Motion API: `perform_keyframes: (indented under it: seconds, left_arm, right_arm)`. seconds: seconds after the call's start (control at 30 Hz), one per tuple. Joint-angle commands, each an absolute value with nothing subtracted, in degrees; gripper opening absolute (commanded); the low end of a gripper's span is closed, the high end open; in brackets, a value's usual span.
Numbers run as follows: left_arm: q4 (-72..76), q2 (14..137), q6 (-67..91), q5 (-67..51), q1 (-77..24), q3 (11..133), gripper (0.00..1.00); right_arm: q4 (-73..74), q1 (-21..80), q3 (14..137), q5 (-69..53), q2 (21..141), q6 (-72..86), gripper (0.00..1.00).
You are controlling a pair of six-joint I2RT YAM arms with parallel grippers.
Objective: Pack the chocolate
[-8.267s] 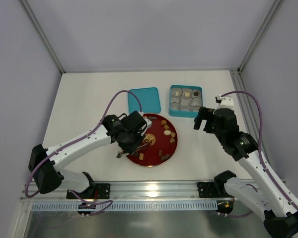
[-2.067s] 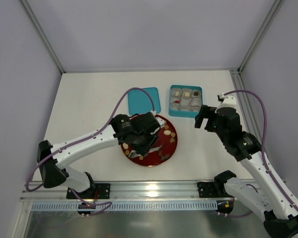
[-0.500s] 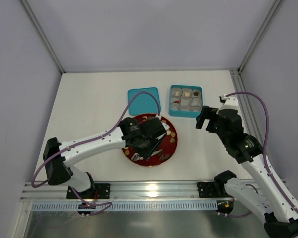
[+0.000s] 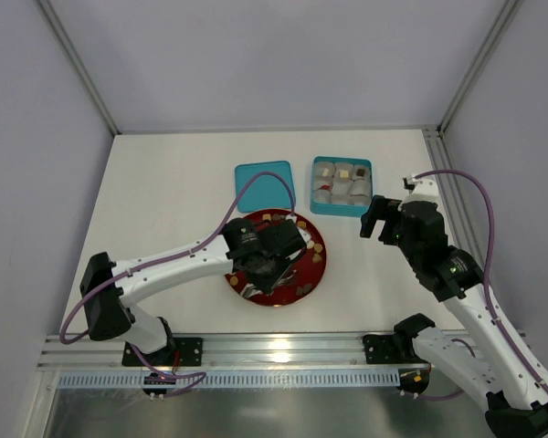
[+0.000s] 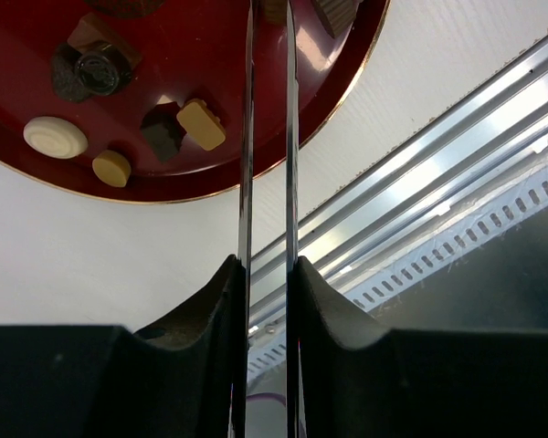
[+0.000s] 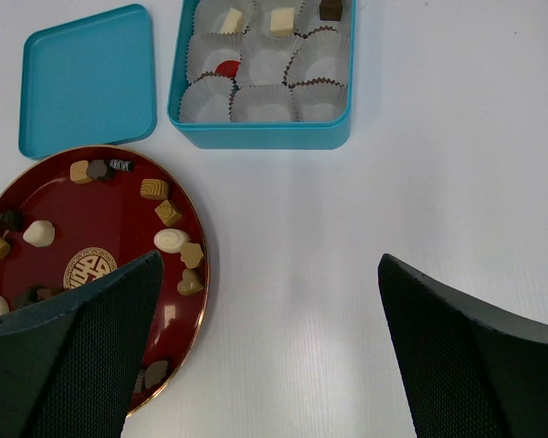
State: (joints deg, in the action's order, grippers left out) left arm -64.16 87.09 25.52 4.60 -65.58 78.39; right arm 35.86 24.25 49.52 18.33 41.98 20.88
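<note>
In the box (image 6: pixel 260 137) lie four chocolates (image 6: pixel 282 20); right gripper (image 6: pixel 269 265) wide, left gripper (image 5: pixel 268 91) unclear.

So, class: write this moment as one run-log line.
left gripper over red plate, grip unclear | right gripper open, empty | box holds four chocolates | lid off

Robot lab test cell. White tabletop (image 4: pixel 164 192) boxed in by plain pale panels (image 4: pixel 274 64) on aluminium frame posts (image 4: pixel 78 68). Extrusion rail (image 4: pixel 283 344) along the tabletop's near edge carries the left arm (image 4: pixel 155 271) and right arm (image 4: pixel 457 274). Slotted cable duct (image 4: pixel 256 377) below it, purple cable (image 4: pixel 481 214) looped loose.
</note>
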Motion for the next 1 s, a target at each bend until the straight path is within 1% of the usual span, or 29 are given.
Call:
perform_keyframes:
  seconds: [0.0,0.2,0.23,0.3,0.43,0.73,0.97]
  left_arm:
    - [-64.16,87.10,25.23,7.55,-65.83,79.45,0.19]
    - [-63.72,87.71,23.29,11.42,-64.52,84.28,0.17]
    - [-63.29,88.15,22.94,12.12,-64.08,86.38,0.17]
    - [-62.58,89.55,21.54,12.92,-62.41,88.76,0.13]
    - [-58.81,93.77,18.81,12.57,-58.89,97.35,0.13]
    - [-50.72,110.11,13.72,11.95,-53.27,118.18,0.13]
    - [-44.83,121.10,12.04,10.28,-51.50,127.52,0.14]
  right_arm:
    - [35.68,24.17,49.66,19.51,41.48,20.74,1.00]
    - [35.68,24.17,50.36,19.34,41.84,20.57,1.00]
    - [35.68,24.17,50.62,19.16,41.92,20.57,1.00]
    - [35.77,24.17,50.89,19.07,42.01,20.57,1.00]
    - [35.68,24.17,51.07,18.90,42.10,20.57,1.00]
    - [35.42,24.17,51.77,17.93,42.45,20.57,1.00]
    - [35.86,24.17,53.00,17.93,42.28,20.22,1.00]
